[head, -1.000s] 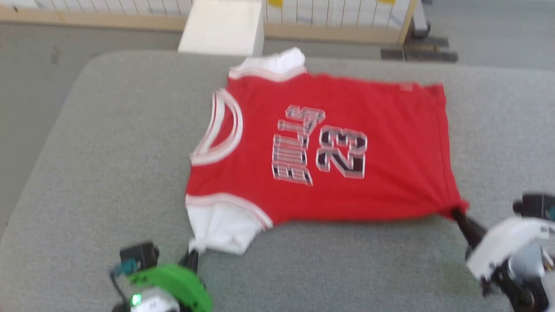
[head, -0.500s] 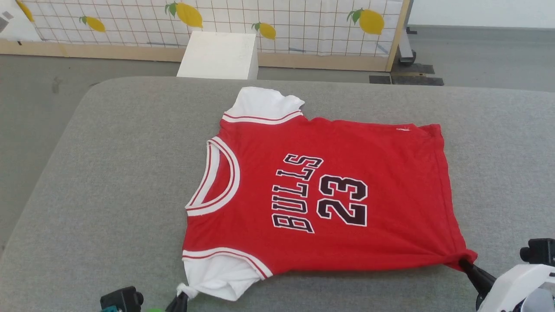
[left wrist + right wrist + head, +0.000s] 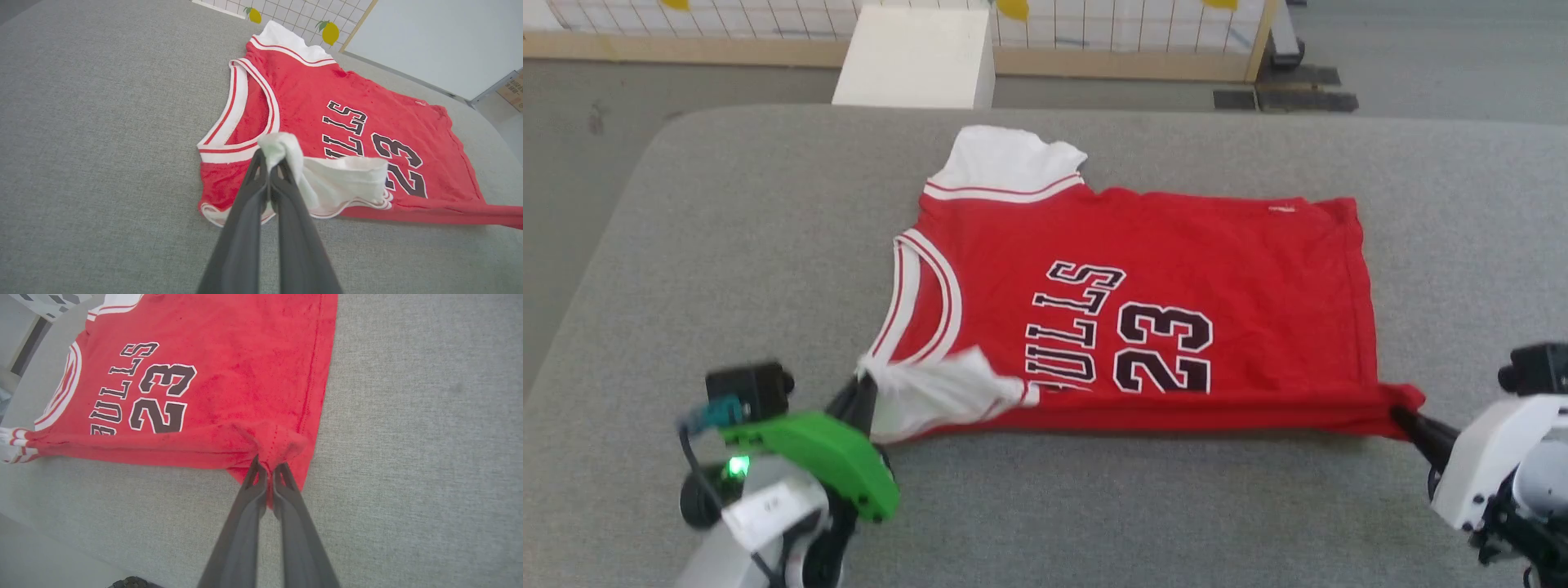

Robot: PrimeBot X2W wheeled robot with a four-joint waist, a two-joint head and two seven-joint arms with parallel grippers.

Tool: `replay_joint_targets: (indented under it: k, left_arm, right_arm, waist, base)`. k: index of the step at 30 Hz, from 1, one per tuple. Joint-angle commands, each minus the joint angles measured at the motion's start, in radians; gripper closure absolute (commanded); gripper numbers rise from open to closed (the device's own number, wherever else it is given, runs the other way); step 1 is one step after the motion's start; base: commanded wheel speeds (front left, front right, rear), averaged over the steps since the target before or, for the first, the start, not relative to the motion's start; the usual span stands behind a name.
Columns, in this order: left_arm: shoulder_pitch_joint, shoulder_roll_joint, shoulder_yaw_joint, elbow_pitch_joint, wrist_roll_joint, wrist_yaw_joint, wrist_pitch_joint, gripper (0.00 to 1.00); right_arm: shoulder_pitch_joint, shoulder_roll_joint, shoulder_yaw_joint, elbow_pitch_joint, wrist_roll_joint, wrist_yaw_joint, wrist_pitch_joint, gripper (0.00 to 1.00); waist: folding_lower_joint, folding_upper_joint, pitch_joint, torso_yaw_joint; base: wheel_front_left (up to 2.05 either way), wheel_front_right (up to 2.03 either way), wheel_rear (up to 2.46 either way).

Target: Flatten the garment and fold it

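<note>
The garment (image 3: 1176, 237) lies chest-up on the grey padded table (image 3: 727, 245), with its black number 23 (image 3: 1164, 347) near the middle of the red cloth. Left of the number, the left gripper (image 3: 862, 390) has its two dark fingers (image 3: 245, 228) pressed together on a bunched corner of the white near sleeve (image 3: 939, 392). That sleeve is drawn over the red body and covers the first letter of the word beside the number. Right of the number, the right gripper (image 3: 1398, 415) is likewise closed, nipping the near hem corner (image 3: 286, 447), which puckers around its tips. Just below the number, the near side edge (image 3: 1217, 412) runs between the two grips as a taut ridge. It seems raised off the table, though I cannot be sure. Beyond the number the far sleeve (image 3: 1001, 159) lies flat, and a white block (image 3: 915, 57) stands past the table.
</note>
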Motion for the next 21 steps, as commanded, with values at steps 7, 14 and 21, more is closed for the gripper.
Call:
replay_joint_targets:
  k: [7,14,21]
  left_arm:
    - [-0.349,0.011,-0.023,0.168,0.043,-0.065,0.060,1.00]
    - [-0.512,-0.013,-0.041,0.310,0.060,-0.093,0.064,1.00]
    - [-0.596,-0.039,-0.060,0.439,0.070,-0.112,0.049,1.00]
  right_arm:
    - [-0.203,-0.024,0.013,-0.009,-0.047,-0.002,0.153,1.00]
    - [-0.304,-0.022,0.039,0.022,-0.072,-0.002,0.204,1.00]
    - [-0.352,-0.031,0.065,0.059,-0.085,-0.002,0.242,1.00]
  waist:
    - [0.0001,0.0000,0.235,-0.023]
    - [0.0001,0.0000,0.328,-0.027]
    - [0.0001,0.0000,0.389,-0.021]
  base:
    - [0.00,0.00,0.00]
    - [0.00,0.00,0.00]
    - [0.00,0.00,0.00]
